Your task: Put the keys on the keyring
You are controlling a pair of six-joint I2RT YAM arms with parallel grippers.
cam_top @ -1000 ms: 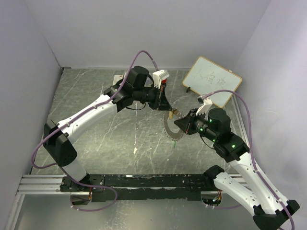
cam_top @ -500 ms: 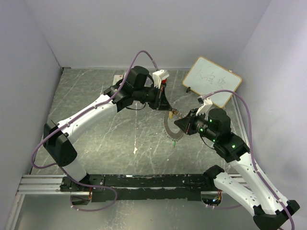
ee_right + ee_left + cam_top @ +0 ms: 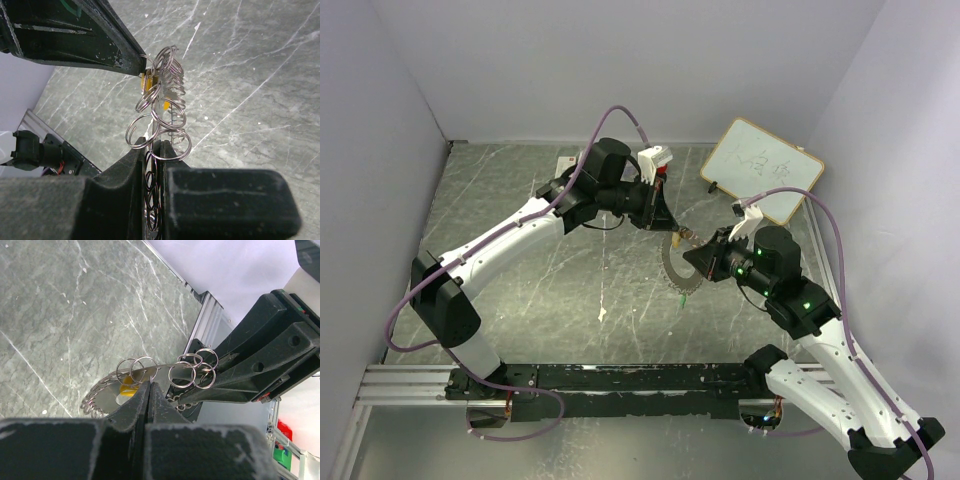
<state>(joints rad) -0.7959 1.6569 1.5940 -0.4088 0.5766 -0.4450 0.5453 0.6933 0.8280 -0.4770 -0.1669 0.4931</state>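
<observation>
Between the two grippers, raised above the grey marbled table (image 3: 60, 315), hangs the keyring (image 3: 106, 390), a thin silvery ring fringed with small wire loops (image 3: 137, 371).

The right gripper (image 3: 156, 146) has its fingers nearly together, and the ring's rim runs down through the narrow slot between them. It appears to be clamped on the keyring, holding it edge-up.

The left gripper (image 3: 150, 390) comes in from the opposite side, tip to tip with the right one. Its fingers are pressed tight together, their point touching the fringe of loops just ahead of the right gripper's fingertips. It is unclear whether they pinch a loop or the key's shank.

The yellow key (image 3: 146, 81) sits just under the left gripper's tip, tucked among the loops, with its coloured head partly hidden. The green key (image 3: 680, 297) dangles at the far lower edge of the ring, below the right gripper. It looks already hung there, though it is too small to be sure.

The step in hand looks like threading the yellow key onto a loop while the right gripper steadies the ring. That probably calls next for a small, careful push or twist at the left fingertips to work the key round the loop's coil. The right gripper would need to stay firm so the ring does not swing. The loops crowd together, so snagging a neighbouring one is the likely slip.
</observation>
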